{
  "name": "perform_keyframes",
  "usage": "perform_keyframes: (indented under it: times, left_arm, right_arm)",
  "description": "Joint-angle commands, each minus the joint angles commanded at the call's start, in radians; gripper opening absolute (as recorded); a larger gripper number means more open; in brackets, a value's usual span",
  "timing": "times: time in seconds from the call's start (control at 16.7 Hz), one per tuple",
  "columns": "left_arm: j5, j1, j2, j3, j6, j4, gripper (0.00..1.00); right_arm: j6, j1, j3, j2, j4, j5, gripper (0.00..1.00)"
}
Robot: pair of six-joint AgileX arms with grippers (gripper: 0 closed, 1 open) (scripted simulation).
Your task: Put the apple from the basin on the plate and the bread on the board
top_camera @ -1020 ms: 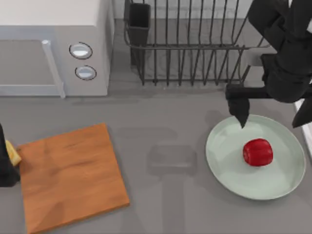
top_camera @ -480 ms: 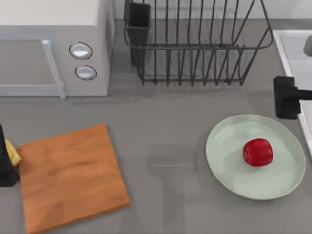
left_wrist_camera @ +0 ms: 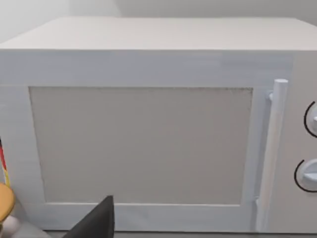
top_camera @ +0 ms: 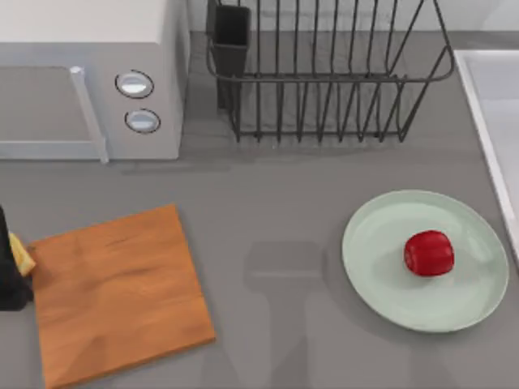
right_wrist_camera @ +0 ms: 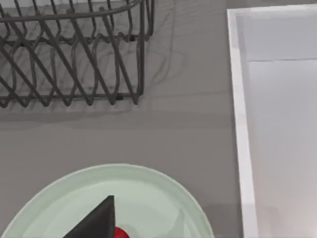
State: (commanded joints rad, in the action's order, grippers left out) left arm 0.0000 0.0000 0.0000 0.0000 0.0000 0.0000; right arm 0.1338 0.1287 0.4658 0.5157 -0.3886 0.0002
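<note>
On the plate (top_camera: 381,267), a little toward its right side, the apple (top_camera: 428,253) lies alone with nothing touching it. A second ago the right arm hung over the plate's far edge, half a second ago just a dark piece of it showed at the right edge by the basin (top_camera: 486,121), and now it has left the top view. Its wrist camera looks down on the plate rim (right_wrist_camera: 163,181), a sliver of red apple (right_wrist_camera: 121,233), the wire rack (right_wrist_camera: 74,64) and the basin's straight rim (right_wrist_camera: 237,109), so I judge the arm has drawn up and back (whether the right tool is apart or together, I cannot tell). That half of the task looks done.

At the far left of the surface, the bread (top_camera: 22,259) sits just off the board's (top_camera: 113,292) left edge, held against the dark left tool (top_camera: 10,279), which seems clamped on it; neither has shifted. The left wrist camera faces the microwave (left_wrist_camera: 148,124). Setting the bread on the board is what remains.
</note>
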Motion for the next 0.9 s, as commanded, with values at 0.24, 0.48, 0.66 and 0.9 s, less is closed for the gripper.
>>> perform_keyframes:
  times: [0.24, 0.48, 0.66, 0.9]
  left_arm:
    - [0.000, 0.000, 0.000, 0.000, 0.000, 0.000, 1.00]
    - [0.000, 0.000, 0.000, 0.000, 0.000, 0.000, 1.00]
    - [0.000, 0.000, 0.000, 0.000, 0.000, 0.000, 1.00]
    - [0.000, 0.000, 0.000, 0.000, 0.000, 0.000, 1.00]
  right_arm:
    - [-0.079, -0.076, -0.286, -0.331, 0.230, 0.000, 1.00]
    - [-0.128, -0.123, -0.447, -0.497, 0.371, 0.000, 1.00]
    - [-0.134, -0.129, -0.466, -0.516, 0.389, 0.000, 1.00]
    - [-0.134, -0.129, -0.466, -0.516, 0.389, 0.000, 1.00]
